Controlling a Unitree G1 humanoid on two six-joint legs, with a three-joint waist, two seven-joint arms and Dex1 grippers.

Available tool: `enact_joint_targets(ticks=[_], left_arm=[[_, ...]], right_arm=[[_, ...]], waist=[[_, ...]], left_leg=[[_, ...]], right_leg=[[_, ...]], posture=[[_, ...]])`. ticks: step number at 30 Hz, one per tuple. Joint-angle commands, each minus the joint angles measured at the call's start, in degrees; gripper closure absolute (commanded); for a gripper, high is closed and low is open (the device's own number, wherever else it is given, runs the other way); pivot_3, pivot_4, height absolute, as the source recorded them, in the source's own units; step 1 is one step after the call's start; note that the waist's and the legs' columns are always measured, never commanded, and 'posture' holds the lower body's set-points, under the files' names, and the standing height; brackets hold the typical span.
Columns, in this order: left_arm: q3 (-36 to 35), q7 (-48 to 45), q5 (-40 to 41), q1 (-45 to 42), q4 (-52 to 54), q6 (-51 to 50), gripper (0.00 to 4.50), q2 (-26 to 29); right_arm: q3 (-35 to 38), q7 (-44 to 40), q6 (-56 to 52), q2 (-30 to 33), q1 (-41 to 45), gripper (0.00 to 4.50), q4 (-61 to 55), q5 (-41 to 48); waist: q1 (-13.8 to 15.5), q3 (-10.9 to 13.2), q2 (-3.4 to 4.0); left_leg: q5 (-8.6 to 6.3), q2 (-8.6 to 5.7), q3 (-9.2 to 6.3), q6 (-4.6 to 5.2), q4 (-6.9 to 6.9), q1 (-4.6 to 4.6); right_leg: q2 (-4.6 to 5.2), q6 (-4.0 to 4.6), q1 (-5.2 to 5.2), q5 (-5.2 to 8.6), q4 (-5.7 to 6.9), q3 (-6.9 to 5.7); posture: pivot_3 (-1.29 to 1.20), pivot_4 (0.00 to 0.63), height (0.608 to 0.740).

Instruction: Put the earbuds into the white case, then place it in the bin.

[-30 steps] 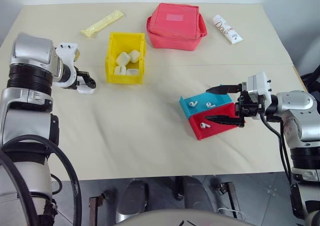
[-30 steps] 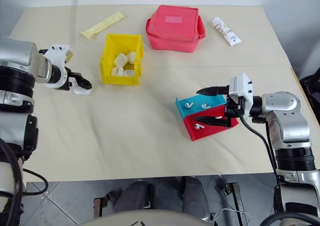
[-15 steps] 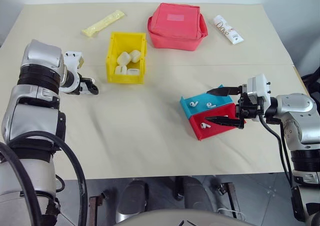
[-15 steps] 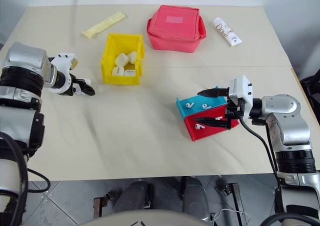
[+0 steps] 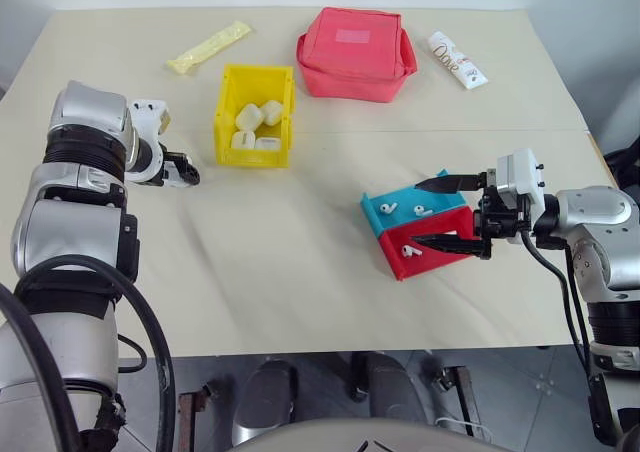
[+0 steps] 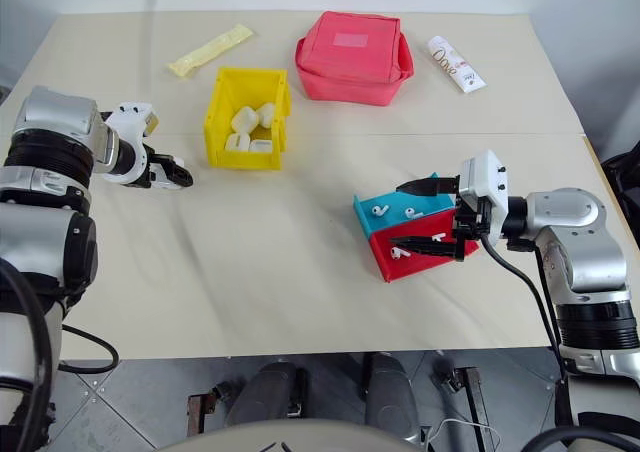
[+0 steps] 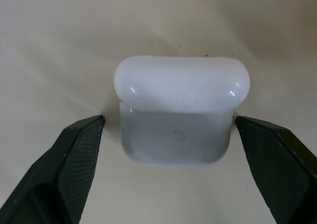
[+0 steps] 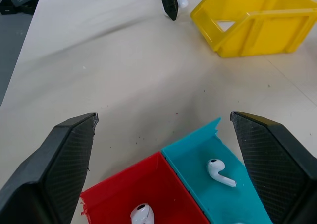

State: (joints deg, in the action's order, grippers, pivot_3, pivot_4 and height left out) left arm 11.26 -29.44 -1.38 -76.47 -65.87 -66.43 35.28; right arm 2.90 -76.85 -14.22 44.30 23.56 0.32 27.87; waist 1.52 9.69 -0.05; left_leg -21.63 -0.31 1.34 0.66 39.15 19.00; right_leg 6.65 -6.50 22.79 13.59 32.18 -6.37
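Left eye view, near: right gripper (image 5: 447,212) spread wide, straddling the shallow red tray (image 5: 432,257) and blue tray (image 5: 410,205) at right centre; holds nothing.
Earbuds: tiny glossy white earbuds (image 8: 220,171) lie inside both trays.
Left gripper (image 7: 168,130): fingers wide either side of the glossy white rounded case (image 7: 181,107), lid closed, on the beige table (image 5: 280,262) at left.
Far: bright yellow plastic bin (image 5: 254,115), upper centre-left, containing off-white cases (image 5: 255,124).

Silver metal arm segments banded with black ribbed rings on both sides; white wrist housings behind each pair of black fingers; left gripper (image 5: 190,175) and right gripper (image 5: 447,213) show textured, wedge-shaped pads; thick black cables loop along both arms.
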Motion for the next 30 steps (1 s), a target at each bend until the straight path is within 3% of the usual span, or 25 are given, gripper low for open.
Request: enact_joint_targets(ticks=[1,8,16,20,24,28,30], left_arm=[[0.6,-1.7,-1.6,-0.5,-1.2,-0.2,0.0,-0.7],[2.6,-4.9,-4.3,-0.2,-1.7,-1.9,1.71,-0.8],[1.6,-7.4,-4.1,1.4,0.8,-2.3,1.71,0.6],[-1.0,-10.3,-1.7,7.4,15.5,2.8,1.71,4.0],[-8.8,-15.5,5.3,19.3,38.3,8.3,1.71,7.7],[-24.0,-24.5,19.3,32.2,53.2,33.2,1.71,1.7],[-26.4,-29.9,24.0,35.4,56.9,42.5,1.71,-1.8]], right_arm=[[2.1,0.3,0.0,1.0,0.1,0.03,-1.8,1.0],[2.0,0.7,0.3,0.8,0.2,0.0,-1.6,0.9],[2.6,1.2,0.7,1.4,0.6,0.0,-1.4,0.6],[4.0,1.8,0.2,2.6,0.0,0.0,-2.2,1.1],[5.6,2.5,-0.3,3.5,-1.1,0.0,-3.3,1.4],[7.2,4.5,-1.6,4.2,-2.1,0.0,-5.5,1.7],[7.9,5.0,-2.2,4.5,-2.5,0.0,-6.4,2.1]], waist=[[0.0,0.0,0.0],[-0.2,0.0,0.0],[-0.3,0.0,0.0],[-0.2,0.0,0.03],[-0.2,0.0,-0.05],[0.0,0.0,-0.07],[0.1,0.0,-0.07]], left_leg=[[0.0,0.0,0.0,0.0,0.0,0.0],[0.0,0.01,0.02,0.0,0.0,0.0],[0.0,0.03,0.07,0.0,0.0,-0.04],[0.0,0.15,0.07,0.0,-0.02,-0.07],[-0.01,0.3,-0.08,-0.01,0.02,-0.02],[-0.01,0.22,-0.59,-0.01,0.15,0.14],[0.0,0.16,-0.71,-0.01,0.2,0.21]], right_leg=[[0.0,0.0,0.0,0.0,0.0,0.0],[-0.02,0.0,0.0,0.0,0.0,0.0],[-0.02,0.0,0.0,0.0,0.0,0.04],[0.0,0.01,0.02,0.0,0.05,0.07],[0.08,0.01,0.1,0.0,0.09,0.13],[0.27,0.03,0.2,0.01,0.19,0.13],[0.7,0.04,0.17,0.02,0.17,0.12]], posture=[[0.0,0.15,0.74],[0.0,0.15,0.74],[0.0,0.15,0.74],[0.0,0.15,0.74],[0.0,0.15,0.74],[0.0,0.15,0.74],[0.0,0.15,0.74]])
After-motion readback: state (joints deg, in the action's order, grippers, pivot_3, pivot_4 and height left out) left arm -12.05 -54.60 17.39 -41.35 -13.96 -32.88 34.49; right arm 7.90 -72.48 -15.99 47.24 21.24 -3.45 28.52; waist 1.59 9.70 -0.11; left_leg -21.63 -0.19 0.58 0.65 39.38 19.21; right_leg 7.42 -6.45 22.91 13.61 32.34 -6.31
